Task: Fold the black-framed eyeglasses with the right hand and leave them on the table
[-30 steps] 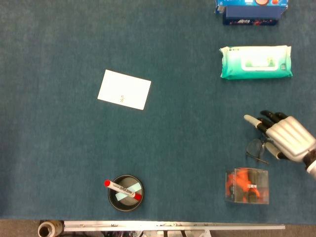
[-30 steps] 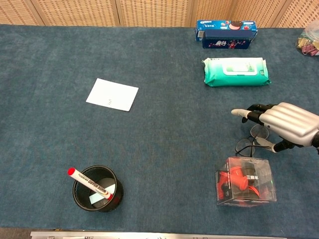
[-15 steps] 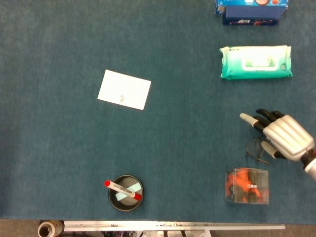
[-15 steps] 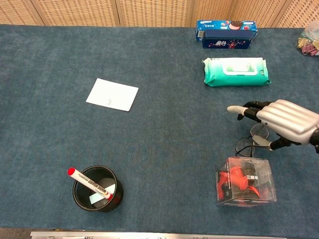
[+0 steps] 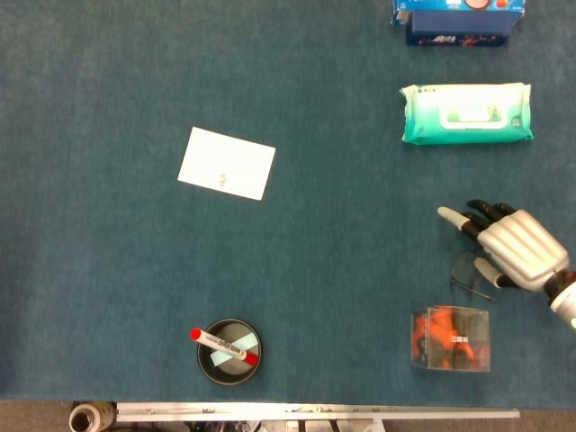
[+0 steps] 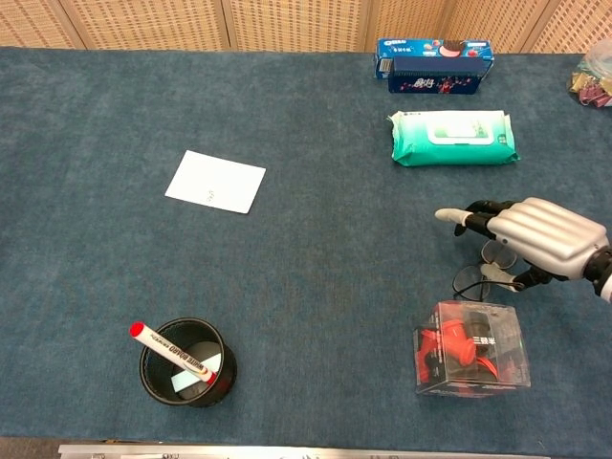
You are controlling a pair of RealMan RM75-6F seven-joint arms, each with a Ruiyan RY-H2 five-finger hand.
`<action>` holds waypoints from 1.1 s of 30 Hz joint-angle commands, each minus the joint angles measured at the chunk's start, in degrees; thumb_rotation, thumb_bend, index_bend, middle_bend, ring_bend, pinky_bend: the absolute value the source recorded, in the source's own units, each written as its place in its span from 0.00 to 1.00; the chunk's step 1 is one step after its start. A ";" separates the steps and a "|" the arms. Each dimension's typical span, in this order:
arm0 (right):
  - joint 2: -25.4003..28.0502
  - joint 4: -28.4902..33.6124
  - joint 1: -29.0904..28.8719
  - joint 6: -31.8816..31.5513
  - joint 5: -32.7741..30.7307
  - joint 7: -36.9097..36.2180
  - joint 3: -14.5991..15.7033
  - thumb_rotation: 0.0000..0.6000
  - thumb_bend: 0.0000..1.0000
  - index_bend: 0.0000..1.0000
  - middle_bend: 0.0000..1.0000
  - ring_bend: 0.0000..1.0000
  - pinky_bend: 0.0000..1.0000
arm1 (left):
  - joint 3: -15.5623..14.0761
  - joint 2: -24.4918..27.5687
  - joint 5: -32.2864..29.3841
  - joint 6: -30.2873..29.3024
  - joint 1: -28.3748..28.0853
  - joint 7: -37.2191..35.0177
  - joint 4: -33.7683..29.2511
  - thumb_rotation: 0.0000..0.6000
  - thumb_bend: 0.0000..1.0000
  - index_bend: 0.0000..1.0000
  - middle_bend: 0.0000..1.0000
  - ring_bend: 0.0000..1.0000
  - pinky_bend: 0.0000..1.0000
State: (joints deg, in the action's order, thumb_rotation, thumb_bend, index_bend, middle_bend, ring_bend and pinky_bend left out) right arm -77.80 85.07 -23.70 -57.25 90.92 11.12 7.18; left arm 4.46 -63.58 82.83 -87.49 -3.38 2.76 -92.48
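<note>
Black-framed eyeglasses lie on the blue surface under the right hand, whose fingers spread, holding nothing I can see. Pressing unevenly could skid them against the clear box just beside.

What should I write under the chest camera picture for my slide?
Right robot hand hovering over black-framed eyeglasses on the blue table.

Legible text: "WHITE BOARD" on the marker. Blue box beyond green wipes pack: printing too small. White card, clear case: marks unreadable.
</note>
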 commanded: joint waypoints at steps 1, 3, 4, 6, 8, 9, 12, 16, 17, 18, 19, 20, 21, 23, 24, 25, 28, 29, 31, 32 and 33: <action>-0.30 -0.53 0.08 0.16 -0.21 -0.22 0.08 1.00 0.42 0.01 0.28 0.13 0.27 | 0.01 -0.03 0.00 0.00 -0.01 0.04 0.01 1.00 0.24 0.56 0.54 0.39 0.53; -0.43 -0.84 0.13 0.17 -0.32 -0.38 0.07 1.00 0.42 0.01 0.28 0.13 0.27 | 0.03 -0.05 -0.05 0.01 -0.01 0.05 0.02 1.00 0.24 0.56 0.54 0.39 0.53; -0.48 -1.01 0.16 0.17 -0.40 -0.47 0.07 1.00 0.42 0.01 0.28 0.13 0.27 | 0.03 -0.05 -0.08 0.03 -0.01 0.07 0.02 1.00 0.24 0.56 0.54 0.39 0.53; -0.54 -1.24 0.20 0.21 -0.51 -0.55 0.09 1.00 0.42 0.01 0.28 0.13 0.27 | 0.01 -0.05 -0.06 0.02 0.00 0.08 0.01 1.00 0.24 0.56 0.54 0.39 0.53; -0.63 -1.50 0.22 0.33 -0.65 -0.64 0.11 1.00 0.42 0.01 0.28 0.13 0.27 | 0.00 -0.07 -0.06 0.02 0.00 0.13 -0.01 1.00 0.24 0.56 0.54 0.39 0.53; -0.64 -1.57 0.21 0.35 -0.68 -0.69 0.11 1.00 0.42 0.01 0.28 0.13 0.27 | 0.01 -0.07 -0.06 0.04 -0.01 0.12 -0.01 1.00 0.24 0.56 0.54 0.39 0.53; -0.18 -0.93 0.35 -0.87 -0.45 -1.46 -0.37 1.00 0.42 0.01 0.28 0.13 0.27 | 0.01 -0.04 -0.04 -0.02 0.01 0.16 -0.09 1.00 0.24 0.56 0.54 0.39 0.53; 1.81 1.90 0.46 -4.22 1.32 -1.86 -1.25 1.00 0.42 0.01 0.28 0.13 0.27 | 0.05 -0.03 -0.13 0.06 -0.01 0.07 0.02 1.00 0.24 0.56 0.54 0.39 0.53; 2.39 2.81 0.47 -5.00 1.78 -1.81 -1.44 1.00 0.42 0.01 0.28 0.13 0.27 | 0.02 -0.03 -0.10 0.07 -0.01 0.07 0.02 1.00 0.24 0.56 0.54 0.39 0.53; 3.00 3.75 0.49 -5.75 2.23 -1.74 -1.63 1.00 0.42 0.01 0.28 0.13 0.27 | 0.00 -0.03 -0.08 0.06 0.00 0.08 0.03 1.00 0.24 0.56 0.54 0.39 0.53; 3.81 5.01 0.50 -6.69 2.81 -1.58 -1.87 1.00 0.42 0.01 0.28 0.13 0.27 | 0.01 -0.07 -0.05 0.01 -0.01 0.19 0.05 1.00 0.24 0.56 0.54 0.39 0.53; 4.41 5.94 0.53 -7.37 3.27 -1.42 -2.02 1.00 0.42 0.01 0.28 0.13 0.27 | 0.02 -0.10 -0.05 0.00 -0.01 0.25 0.05 1.00 0.24 0.56 0.54 0.39 0.53; 4.99 6.86 0.56 -8.02 3.71 -1.24 -2.16 1.00 0.42 0.01 0.28 0.13 0.27 | 0.02 -0.11 -0.07 0.01 -0.01 0.26 0.02 1.00 0.24 0.56 0.54 0.39 0.53; 6.21 8.83 0.61 -9.36 4.68 -0.87 -2.47 1.00 0.42 0.01 0.28 0.13 0.27 | 0.05 -0.13 -0.13 0.00 -0.01 0.32 0.01 1.00 0.24 0.56 0.54 0.39 0.53; 6.67 9.60 0.63 -9.85 5.08 -0.72 -2.57 1.00 0.42 0.01 0.28 0.13 0.27 | 0.07 -0.14 -0.17 0.02 -0.01 0.34 0.01 1.00 0.24 0.56 0.54 0.39 0.53; 7.28 10.55 0.63 -10.36 5.65 -0.39 -2.63 1.00 0.42 0.01 0.28 0.13 0.27 | 0.07 -0.15 -0.21 0.06 -0.02 0.32 0.01 1.00 0.24 0.56 0.54 0.39 0.53; 8.42 12.67 0.59 -11.25 7.24 0.41 -2.53 1.00 0.42 0.01 0.28 0.13 0.27 | 0.08 -0.18 -0.28 0.13 -0.05 0.43 0.07 1.00 0.24 0.56 0.54 0.39 0.53; 8.70 13.26 0.57 -11.38 7.67 0.47 -2.44 1.00 0.42 0.01 0.28 0.13 0.27 | 0.08 -0.18 -0.28 0.15 -0.06 0.43 0.06 1.00 0.24 0.56 0.54 0.39 0.53; 9.32 14.48 0.51 -11.64 8.62 0.48 -2.22 1.00 0.41 0.01 0.28 0.13 0.27 | 0.07 -0.22 -0.22 0.09 -0.05 0.51 0.08 1.00 0.24 0.56 0.54 0.39 0.53; 9.53 14.91 0.50 -11.76 9.03 0.51 -2.12 1.00 0.41 0.01 0.28 0.13 0.27 | 0.08 -0.24 -0.21 0.08 -0.06 0.52 0.08 1.00 0.24 0.56 0.54 0.39 0.53; 9.76 15.44 0.49 -11.90 9.58 0.49 -1.97 1.00 0.41 0.01 0.28 0.13 0.27 | 0.10 -0.27 -0.24 0.07 -0.06 0.53 0.09 1.00 0.24 0.56 0.54 0.39 0.53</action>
State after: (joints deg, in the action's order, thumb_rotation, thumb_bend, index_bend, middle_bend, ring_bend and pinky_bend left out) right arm -68.43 99.95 -23.17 -68.87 99.94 11.52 5.00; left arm 4.55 -63.84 82.59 -87.42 -3.44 3.28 -92.39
